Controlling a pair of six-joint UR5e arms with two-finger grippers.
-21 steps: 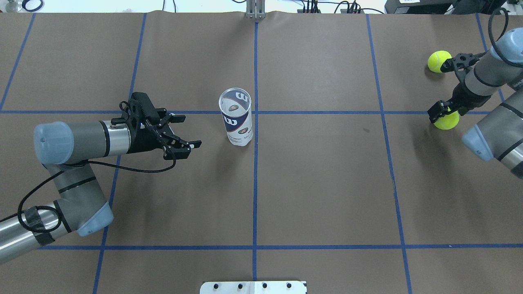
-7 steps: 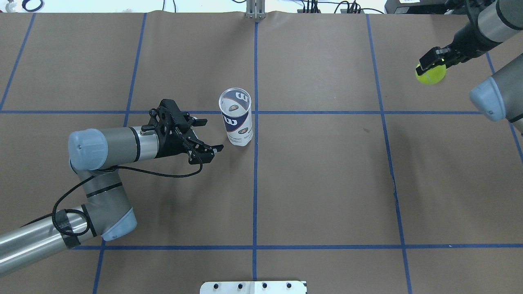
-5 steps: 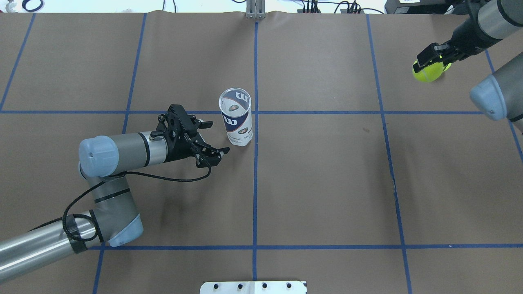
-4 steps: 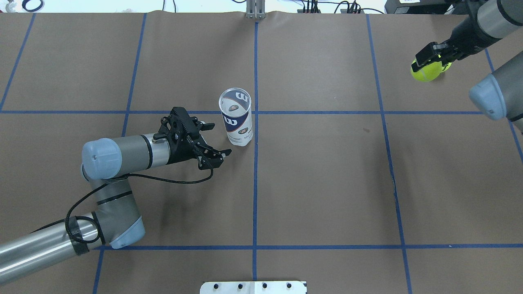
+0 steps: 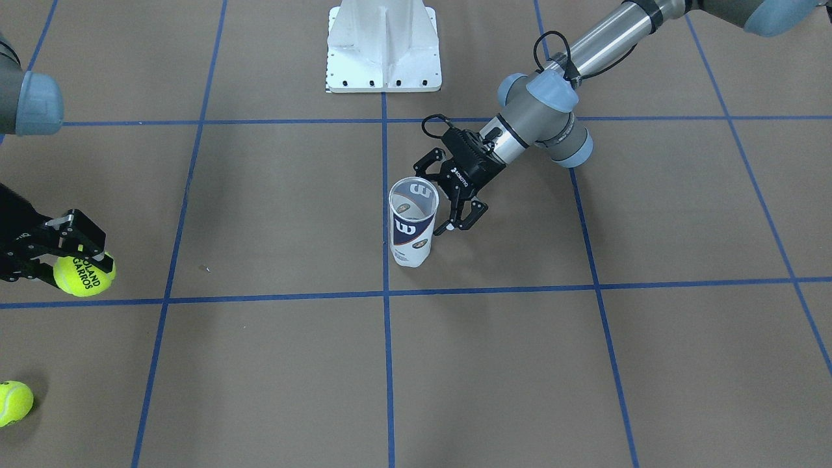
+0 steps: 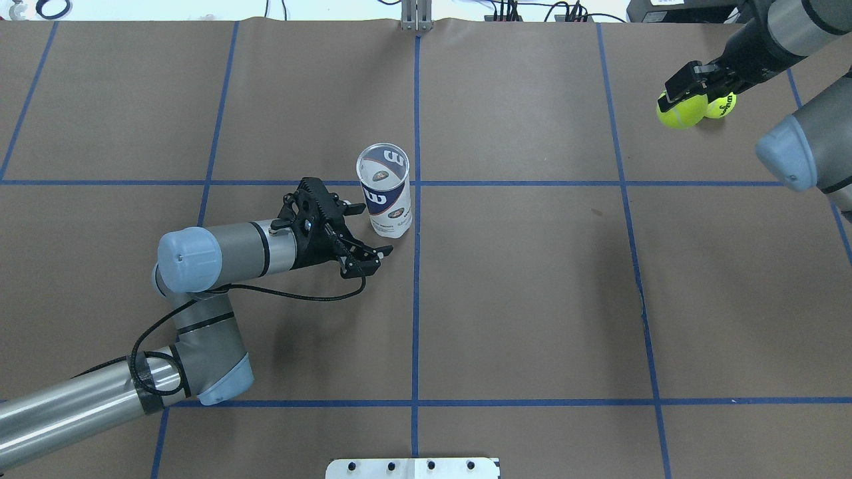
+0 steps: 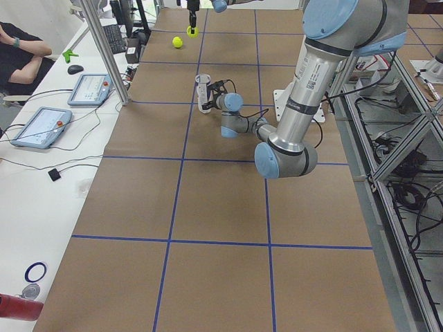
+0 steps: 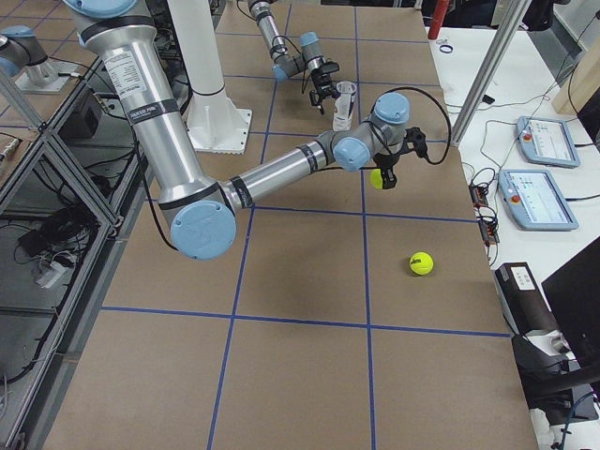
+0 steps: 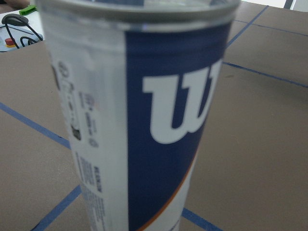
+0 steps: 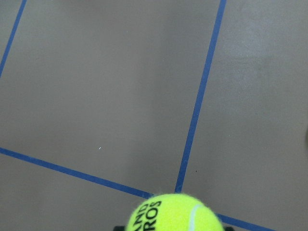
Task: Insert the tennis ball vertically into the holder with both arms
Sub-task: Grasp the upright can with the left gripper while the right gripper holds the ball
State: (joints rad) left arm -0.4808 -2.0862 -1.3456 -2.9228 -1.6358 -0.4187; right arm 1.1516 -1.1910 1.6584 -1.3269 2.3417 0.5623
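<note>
The can (image 6: 385, 199) stands upright near the middle of the table (image 6: 532, 299), just left of the centre blue tape line as seen from behind the robot, its open silver rim up and the navy label with the white "W" facing the left arm. The left gripper (image 6: 374, 229) lies low and tilted downward beside it, jaws spread wide. One finger (image 6: 366, 256) reaches past the foot of the can on the near side and the other sits close against its far side, so the lower can is right at the mouth of the gap. I cannot tell whether either finger touches it. From the left wrist camera the can fills nearly the whole view. Far off at the robot's right end of the table, well apart from the can, the right gripper (image 5: 73, 265) is clamped on the ball (image 5: 83, 275), with the black "ROLAND GARROS" lettering showing below the fingers. The ball looks lifted clear of the brown paper, which the right wrist camera shows some way beneath it. A second ball (image 5: 13, 403) lies loose on the table nearby. The white base (image 5: 383, 45) sits at the robot's side, between the arms.
</note>
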